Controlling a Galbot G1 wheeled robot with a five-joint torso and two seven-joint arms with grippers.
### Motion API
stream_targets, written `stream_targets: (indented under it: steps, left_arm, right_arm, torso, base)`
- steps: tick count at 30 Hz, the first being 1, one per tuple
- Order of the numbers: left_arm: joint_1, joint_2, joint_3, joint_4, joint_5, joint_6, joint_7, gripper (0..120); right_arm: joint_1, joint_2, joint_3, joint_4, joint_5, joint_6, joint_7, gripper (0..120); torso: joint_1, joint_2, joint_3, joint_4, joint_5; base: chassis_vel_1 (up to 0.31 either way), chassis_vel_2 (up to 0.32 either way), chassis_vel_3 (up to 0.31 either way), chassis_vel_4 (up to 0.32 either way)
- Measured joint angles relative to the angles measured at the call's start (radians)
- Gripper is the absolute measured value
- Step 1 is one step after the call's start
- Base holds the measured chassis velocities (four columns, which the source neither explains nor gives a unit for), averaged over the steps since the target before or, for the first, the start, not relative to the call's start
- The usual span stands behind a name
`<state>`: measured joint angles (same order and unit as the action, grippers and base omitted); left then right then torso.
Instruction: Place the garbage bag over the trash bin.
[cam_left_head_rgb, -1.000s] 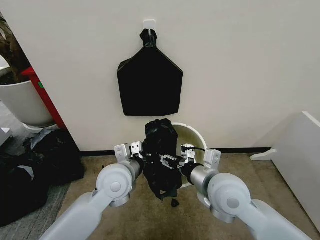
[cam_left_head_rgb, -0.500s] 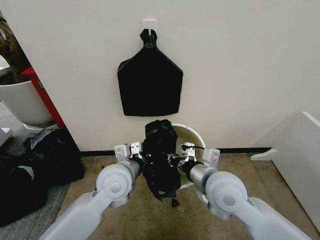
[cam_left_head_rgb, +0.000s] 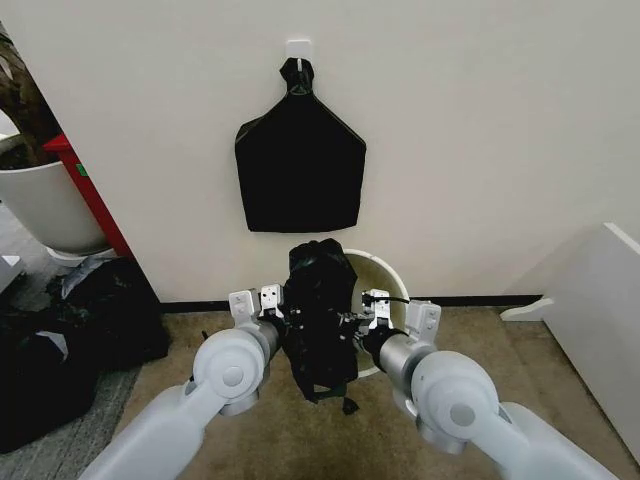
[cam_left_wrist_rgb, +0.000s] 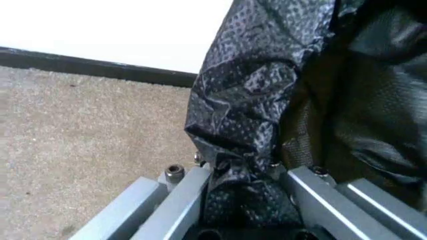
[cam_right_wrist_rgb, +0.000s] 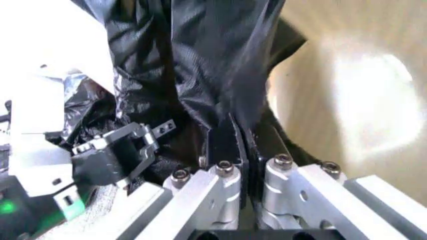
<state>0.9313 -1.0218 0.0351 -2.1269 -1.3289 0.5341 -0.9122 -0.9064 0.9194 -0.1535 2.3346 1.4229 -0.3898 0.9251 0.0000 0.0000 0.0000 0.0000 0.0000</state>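
Both pincers (cam_left_head_rgb: 318, 322) pinch the garbage bag (cam_left_head_rgb: 320, 315) together.

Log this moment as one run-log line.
left gripper: shut on garbage bag | right gripper: shut on garbage bag | bag: bunched between grippers, in front of trash bin | bin: not covered
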Motion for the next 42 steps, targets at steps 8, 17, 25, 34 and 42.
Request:
stream_targets:
  steps: [8, 17, 25, 34, 42]
  left_arm:
    - [0.016, 0.003, -0.015, 0.01, 0.012, 0.002, 0.002, 0]
    - [0.011, 0.001, -0.009, 0.002, 0.01, 0.003, 0.012, 0]
    - [0.022, 0.003, -0.017, 0.003, 0.018, 0.003, 0.021, 0]
    - [0.025, 0.006, -0.02, 0.006, 0.022, 0.003, 0.034, 0]
    - [0.019, 0.001, -0.017, 0.005, 0.022, 0.001, 0.045, 0]
  right_arm:
    - [-0.073, -0.034, 0.096, 0.048, 0.014, -0.007, -0.022, 0]
    - [-0.084, -0.019, 0.117, 0.046, 0.01, -0.021, -0.076, 8]
    - [-0.1, -0.035, 0.167, 0.078, 0.047, -0.02, -0.074, 34]
    - [-0.084, -0.015, 0.187, 0.088, 0.143, -0.004, -0.078, 64]
    - [-0.049, 0.06, 0.081, 0.01, 0.109, 0.009, -0.024, 96]
  torso:
    - [0.0, 0.0, 0.0, -0.0001, 0.0]
    - [0.0, 0.0, 0.0, -0.0001, 0.0001]
    - [0.0, 0.0, 0.0, 0.0, 0.0]
    - [0.0, 0.0, 0.0, -0.0001, 0.0]
    - [0.0, 0.0, 0.0, 0.0, 0.0]
  base:
    - [0.0, 0.0, 0.0, 0.0]
    - [0.0, 0.0, 0.0, 0.0]
    - [0.0, 0.0, 0.0, 0.0]
    - [0.0, 0.0, 0.0, 0.0]
    - [0.0, 0.0, 0.0, 0.0]
